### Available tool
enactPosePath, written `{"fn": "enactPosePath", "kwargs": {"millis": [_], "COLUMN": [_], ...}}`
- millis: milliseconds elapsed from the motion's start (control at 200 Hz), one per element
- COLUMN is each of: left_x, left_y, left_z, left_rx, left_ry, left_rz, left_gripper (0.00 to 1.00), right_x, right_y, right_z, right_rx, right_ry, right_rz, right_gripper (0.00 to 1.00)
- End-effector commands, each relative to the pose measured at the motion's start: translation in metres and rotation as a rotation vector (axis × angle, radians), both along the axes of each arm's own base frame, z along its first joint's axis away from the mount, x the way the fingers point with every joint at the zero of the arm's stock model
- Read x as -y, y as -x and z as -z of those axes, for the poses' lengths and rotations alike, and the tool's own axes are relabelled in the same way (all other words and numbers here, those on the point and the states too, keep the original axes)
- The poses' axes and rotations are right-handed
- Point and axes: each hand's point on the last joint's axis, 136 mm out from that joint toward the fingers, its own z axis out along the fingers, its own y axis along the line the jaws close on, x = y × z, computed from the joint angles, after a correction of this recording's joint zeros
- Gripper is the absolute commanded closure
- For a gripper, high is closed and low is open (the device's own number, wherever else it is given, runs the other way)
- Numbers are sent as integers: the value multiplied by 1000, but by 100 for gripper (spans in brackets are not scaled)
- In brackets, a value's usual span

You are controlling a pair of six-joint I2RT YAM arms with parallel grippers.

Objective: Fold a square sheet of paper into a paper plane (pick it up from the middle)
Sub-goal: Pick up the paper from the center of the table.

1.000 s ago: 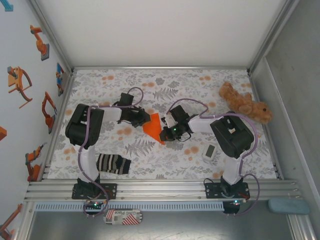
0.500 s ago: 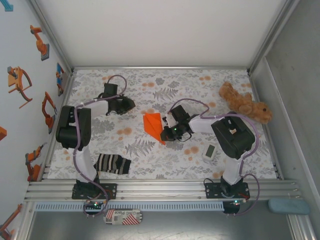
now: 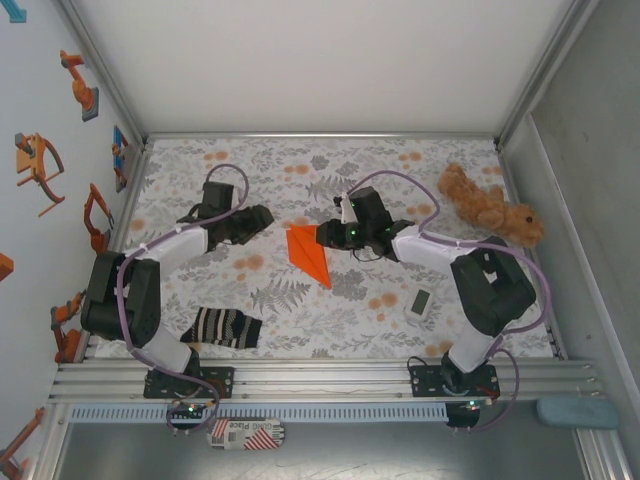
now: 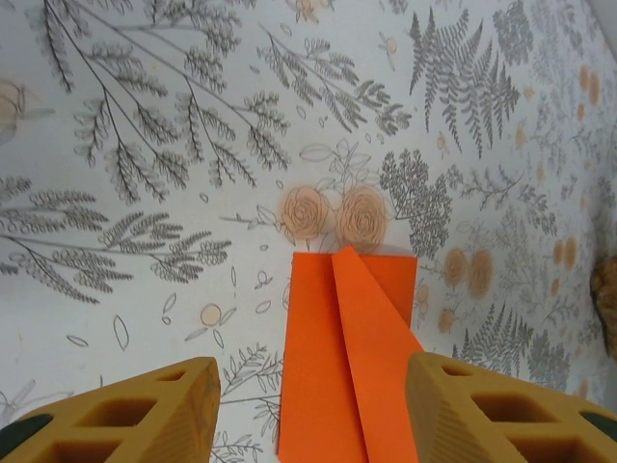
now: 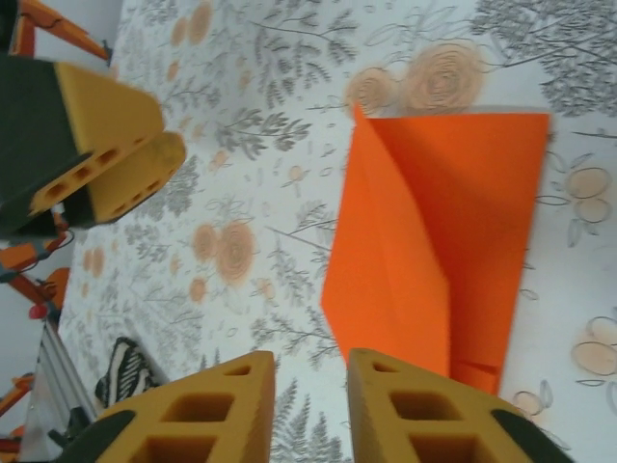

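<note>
Seeing the paper plane (image 3: pixel 308 253) flat mid-frame, left hand (image 3: pixel 264 216) wide apart, right hand (image 3: pixel 323 236) barely parted, both empty, I'd pinch squarely along its centre crease.

A white cloth (image 3: pixel 330 160) printed with grey ferns and orange flowers is covering my worktop (image 3: pixel 300 330). Aluminium rails (image 3: pixel 320 372) are framing it, a plain white wall (image 3: pixel 320 60) is standing behind, and orange robot-arm stickers (image 3: pixel 40 165) are dotting the pale side wall (image 3: pixel 30 230) on my left.
</note>
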Motion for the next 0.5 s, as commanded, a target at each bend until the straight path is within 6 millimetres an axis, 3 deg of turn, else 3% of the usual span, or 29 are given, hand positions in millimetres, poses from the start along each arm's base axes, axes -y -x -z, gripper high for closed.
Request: {"fn": "enactPosePath", "kwargs": {"millis": [0, 275, 496], "left_x": [8, 30, 33], "left_y": [9, 12, 11], "left_z": [-1, 11, 9], "left_rx": [-6, -41, -40], "left_ry": [13, 73, 89], "left_rz": [-8, 11, 14], "left_gripper": [46, 44, 43], "right_x": [11, 2, -10], "right_y": [-8, -13, -13], "right_z": [21, 49, 52], "right_rx": [-7, -60, -58], "right_ry": [67, 116, 70], "right_rz": [43, -30, -88], "right_gripper": [70, 70, 76]}}
